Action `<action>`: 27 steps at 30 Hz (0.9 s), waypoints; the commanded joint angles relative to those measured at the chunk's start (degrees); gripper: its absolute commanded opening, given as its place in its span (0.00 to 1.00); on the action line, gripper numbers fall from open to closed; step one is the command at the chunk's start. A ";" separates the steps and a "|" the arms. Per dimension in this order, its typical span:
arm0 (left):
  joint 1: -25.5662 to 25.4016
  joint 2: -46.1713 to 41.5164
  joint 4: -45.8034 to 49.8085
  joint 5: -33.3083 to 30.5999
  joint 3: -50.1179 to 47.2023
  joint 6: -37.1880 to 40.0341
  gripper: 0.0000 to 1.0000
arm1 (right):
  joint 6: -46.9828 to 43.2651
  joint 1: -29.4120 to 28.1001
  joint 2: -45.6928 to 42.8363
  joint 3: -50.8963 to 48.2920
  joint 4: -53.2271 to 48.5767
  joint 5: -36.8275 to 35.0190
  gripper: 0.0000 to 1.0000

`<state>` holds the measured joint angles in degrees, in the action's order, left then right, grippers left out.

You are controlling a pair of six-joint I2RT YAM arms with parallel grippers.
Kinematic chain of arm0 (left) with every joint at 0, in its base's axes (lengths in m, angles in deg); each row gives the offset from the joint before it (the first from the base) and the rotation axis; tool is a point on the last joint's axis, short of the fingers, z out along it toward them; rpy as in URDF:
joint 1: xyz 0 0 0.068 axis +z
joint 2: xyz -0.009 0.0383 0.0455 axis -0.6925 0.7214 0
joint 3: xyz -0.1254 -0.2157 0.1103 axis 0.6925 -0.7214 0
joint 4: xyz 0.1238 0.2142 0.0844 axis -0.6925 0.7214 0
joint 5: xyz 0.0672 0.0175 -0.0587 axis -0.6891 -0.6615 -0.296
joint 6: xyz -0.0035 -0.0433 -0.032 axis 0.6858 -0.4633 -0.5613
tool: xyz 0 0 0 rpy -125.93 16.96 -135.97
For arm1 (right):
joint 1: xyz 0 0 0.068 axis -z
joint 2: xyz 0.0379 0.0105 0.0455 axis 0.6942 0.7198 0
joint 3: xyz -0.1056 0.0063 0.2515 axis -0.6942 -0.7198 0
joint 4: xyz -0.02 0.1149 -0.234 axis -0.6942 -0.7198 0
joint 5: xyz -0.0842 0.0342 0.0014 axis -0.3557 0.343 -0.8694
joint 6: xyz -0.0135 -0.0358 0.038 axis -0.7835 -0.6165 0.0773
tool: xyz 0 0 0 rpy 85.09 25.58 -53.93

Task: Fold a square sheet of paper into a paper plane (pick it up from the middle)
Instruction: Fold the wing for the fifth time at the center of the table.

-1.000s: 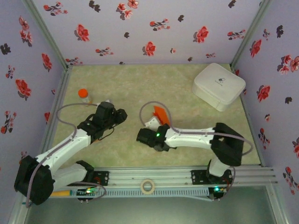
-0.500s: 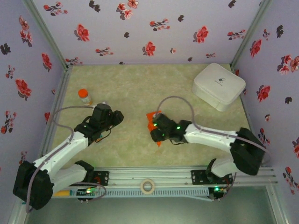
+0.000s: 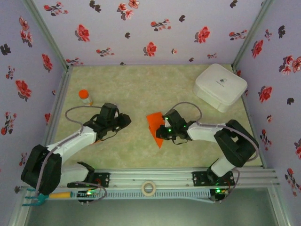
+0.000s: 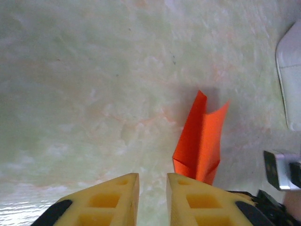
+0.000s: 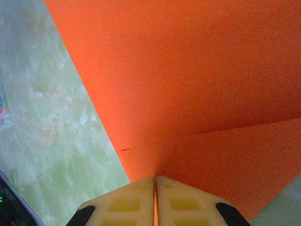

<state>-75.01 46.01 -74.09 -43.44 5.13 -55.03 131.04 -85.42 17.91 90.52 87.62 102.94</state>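
The orange-red sheet of paper (image 3: 154, 123) lies at the table's middle, folded into a creased pointed shape with its tip toward the near edge. My right gripper (image 3: 162, 131) reaches it from the right and is nearly shut at its edge. In the right wrist view the paper (image 5: 188, 84) runs up from between the nearly closed fingertips of the gripper (image 5: 155, 181), a crease line crossing it. My left gripper (image 3: 126, 119) sits to the left of the paper, apart from it. Its jaws (image 4: 153, 181) stand slightly open with bare table between them, and the paper (image 4: 202, 141) rises just beyond the right finger.
A white case (image 3: 220, 86) sits at the back right, its edge also in the left wrist view (image 4: 289, 89). A small orange-capped bottle (image 3: 85, 97) stands at the left. A tape roll (image 3: 149, 188) rests on the front rail. Flowered walls enclose the table.
My right gripper opened a little over the paper and moved down to its edge; the paper now lies lower. The left gripper moved right toward the paper and narrowed its jaws.
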 commanded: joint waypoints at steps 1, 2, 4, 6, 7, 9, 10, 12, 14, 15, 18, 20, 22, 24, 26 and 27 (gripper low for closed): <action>-0.88 2.52 -3.31 4.30 1.95 0.46 0.20 | 5.59 0.15 2.19 -0.93 3.44 1.12 0.11; -1.13 3.33 -3.87 4.98 2.36 0.48 0.19 | 6.57 0.15 2.63 -1.04 3.57 0.88 0.11; -1.85 5.51 -5.06 6.41 3.25 0.43 0.18 | 10.64 0.06 3.26 -1.71 3.59 -0.13 0.11; -2.55 8.04 -6.27 7.68 4.42 0.10 0.15 | 14.37 -0.24 3.22 -2.39 4.93 -0.52 0.11; -3.06 9.43 -6.94 8.36 5.21 -0.04 0.14 | 16.16 -0.59 2.90 -2.65 5.23 -1.32 0.12; -4.25 12.42 -8.27 9.31 6.72 -0.28 0.12 | 18.65 -1.30 2.24 -2.50 3.89 -3.28 0.12; -4.94 14.02 -8.82 9.61 7.67 -0.52 0.12 | 19.79 -1.67 1.97 -2.52 3.83 -3.85 0.12; -6.10 17.26 -9.49 10.60 9.82 -0.68 0.10 | 21.92 -2.20 1.42 -2.74 4.03 -4.76 0.13; -7.23 20.71 -9.76 11.56 12.34 -0.50 0.09 | 23.55 -2.56 0.89 -2.89 4.23 -5.46 0.13; -7.74 22.39 -9.76 11.74 13.60 -0.46 0.09 | 24.26 -2.65 0.69 -3.01 4.38 -5.75 0.13; -8.87 26.86 -9.07 11.92 16.69 -0.56 0.07 | 25.16 -2.67 0.81 -3.40 5.67 -5.20 0.13; -9.13 29.06 -8.28 11.30 17.88 -0.68 0.06 | 25.19 -2.66 0.86 -3.38 6.20 -4.75 0.12; -9.08 31.04 -7.93 11.76 18.90 -0.62 0.06 | 25.47 -2.76 0.77 -3.64 6.70 -4.76 0.12; -9.30 32.66 -7.58 12.28 19.74 -0.26 0.06 | 25.76 -2.74 0.80 -4.03 8.33 -4.26 0.12; -9.47 33.84 -7.31 12.70 20.27 -0.06 0.06 | 25.84 -2.76 0.60 -4.34 10.03 -3.60 0.12; -9.51 34.47 -7.14 12.97 20.41 0.11 0.06 | 25.52 -2.72 0.21 -4.27 10.29 -3.47 0.12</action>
<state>-84.08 78.84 -82.41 -32.17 23.86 -55.23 155.47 -87.80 19.24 87.15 96.01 99.44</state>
